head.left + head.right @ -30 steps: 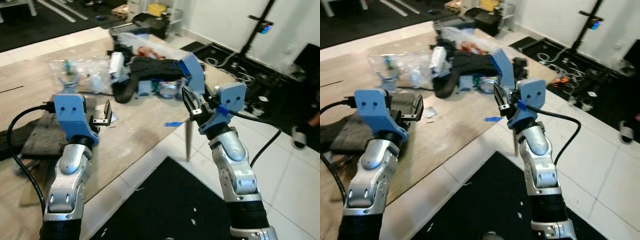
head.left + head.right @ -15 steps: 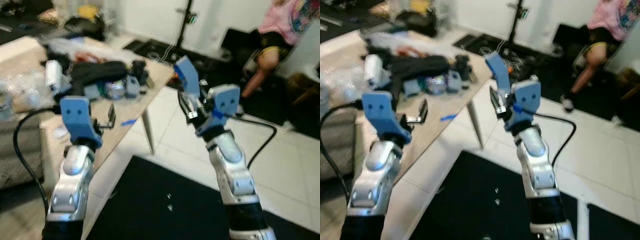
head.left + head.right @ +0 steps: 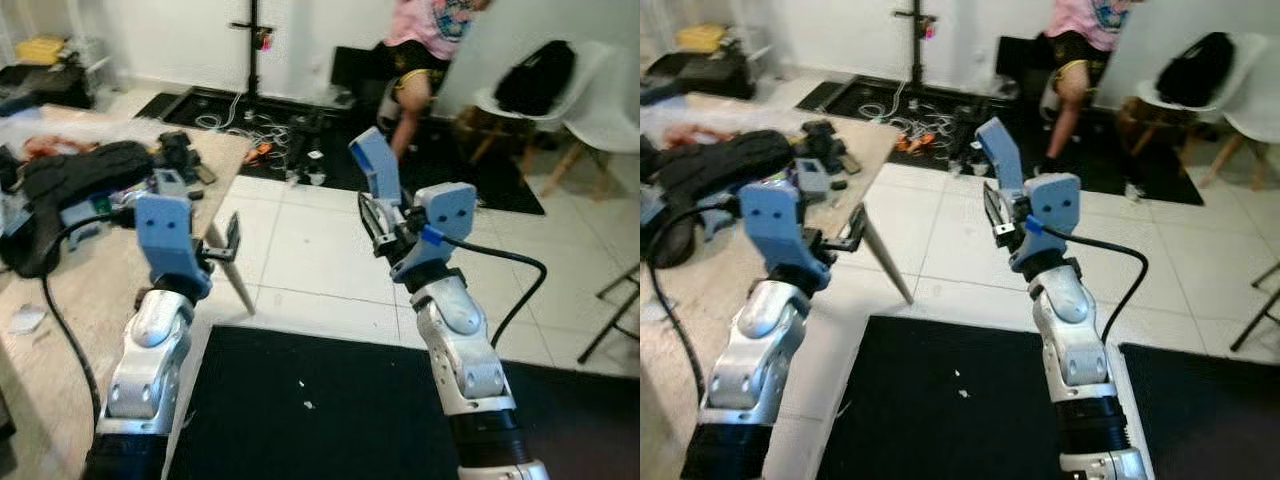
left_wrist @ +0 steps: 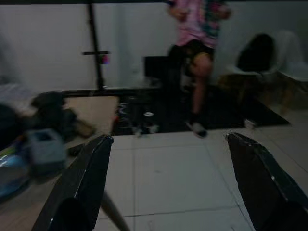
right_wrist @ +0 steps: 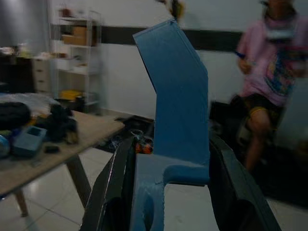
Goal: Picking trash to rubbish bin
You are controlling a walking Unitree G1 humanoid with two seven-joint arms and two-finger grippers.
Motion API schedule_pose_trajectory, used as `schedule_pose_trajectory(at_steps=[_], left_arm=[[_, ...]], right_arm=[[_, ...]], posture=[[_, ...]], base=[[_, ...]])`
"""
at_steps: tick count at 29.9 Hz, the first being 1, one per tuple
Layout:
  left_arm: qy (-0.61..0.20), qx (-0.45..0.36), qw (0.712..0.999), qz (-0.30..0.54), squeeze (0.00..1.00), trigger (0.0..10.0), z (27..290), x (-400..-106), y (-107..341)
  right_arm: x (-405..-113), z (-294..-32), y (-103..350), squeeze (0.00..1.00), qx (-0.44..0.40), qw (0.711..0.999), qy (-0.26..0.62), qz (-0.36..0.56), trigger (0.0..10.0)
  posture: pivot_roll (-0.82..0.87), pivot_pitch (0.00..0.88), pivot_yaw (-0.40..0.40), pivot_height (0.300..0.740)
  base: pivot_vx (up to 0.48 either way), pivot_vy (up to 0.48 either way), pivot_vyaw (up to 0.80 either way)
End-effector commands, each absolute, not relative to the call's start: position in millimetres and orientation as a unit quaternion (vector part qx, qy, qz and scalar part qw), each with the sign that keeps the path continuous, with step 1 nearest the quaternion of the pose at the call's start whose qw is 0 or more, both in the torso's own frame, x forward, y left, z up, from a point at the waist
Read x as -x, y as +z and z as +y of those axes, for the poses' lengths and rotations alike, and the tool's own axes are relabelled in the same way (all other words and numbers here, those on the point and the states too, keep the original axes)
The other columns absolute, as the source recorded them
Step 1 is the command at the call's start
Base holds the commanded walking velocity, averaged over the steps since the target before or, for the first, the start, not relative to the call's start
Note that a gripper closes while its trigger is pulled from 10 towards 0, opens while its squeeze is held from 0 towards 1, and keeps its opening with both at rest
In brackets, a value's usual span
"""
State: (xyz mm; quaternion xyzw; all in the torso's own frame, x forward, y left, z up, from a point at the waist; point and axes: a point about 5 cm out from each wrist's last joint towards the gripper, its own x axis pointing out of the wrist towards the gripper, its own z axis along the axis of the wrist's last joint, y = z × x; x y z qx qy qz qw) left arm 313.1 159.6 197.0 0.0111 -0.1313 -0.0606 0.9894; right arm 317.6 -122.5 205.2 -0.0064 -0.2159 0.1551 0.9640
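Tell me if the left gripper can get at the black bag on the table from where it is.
Probably not yet: the open left gripper hangs beyond the table's corner over the tiles, and the black bag lies off to its left.

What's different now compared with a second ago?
The camera has swung to the robot's right: the cluttered table now sits at the left edge, and tiled floor, a person and white chairs fill the view ahead. The right end effector still grips the blue piece; the left end effector stays open and empty.
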Motion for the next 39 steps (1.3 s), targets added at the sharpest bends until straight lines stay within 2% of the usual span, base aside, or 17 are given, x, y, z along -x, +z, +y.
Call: schedule_pose_trajectory(at_steps=[1,9,24,39], left_arm=[[-0.071,-0.012,0.99,-0.12,0.0,10.0,157.6,-315.3,193.2],[-0.092,-0.029,0.988,-0.118,0.0,10.0,152.7,-319.4,193.8],[-0.073,0.017,0.99,-0.119,0.0,10.0,157.4,-311.6,183.7],[-0.061,0.017,0.992,-0.107,0.0,10.0,155.3,-307.5,176.9]], right_arm=[[-318.0,-128.3,194.2,0.0,0.013,0.97,0.143,-0.198,10.0],[-315.6,-133.5,186.7,0.0,0.007,0.974,0.123,-0.191,10.0],[-317.2,-128.5,184.3,0.0,0.002,0.973,0.138,-0.186,10.0],[-318.1,-126.1,183.6,0.0,-0.001,0.973,0.146,-0.181,10.0]], posture=[[0.04,0.067,0.064,0.74],[0.04,0.076,0.094,0.74],[0.04,0.094,0.068,0.74],[0.04,0.106,0.038,0.74]], base=[[0.0,0.0,-0.8],[0.0,0.0,-0.8],[0.0,0.0,-0.8],[0.0,0.0,-0.8]])
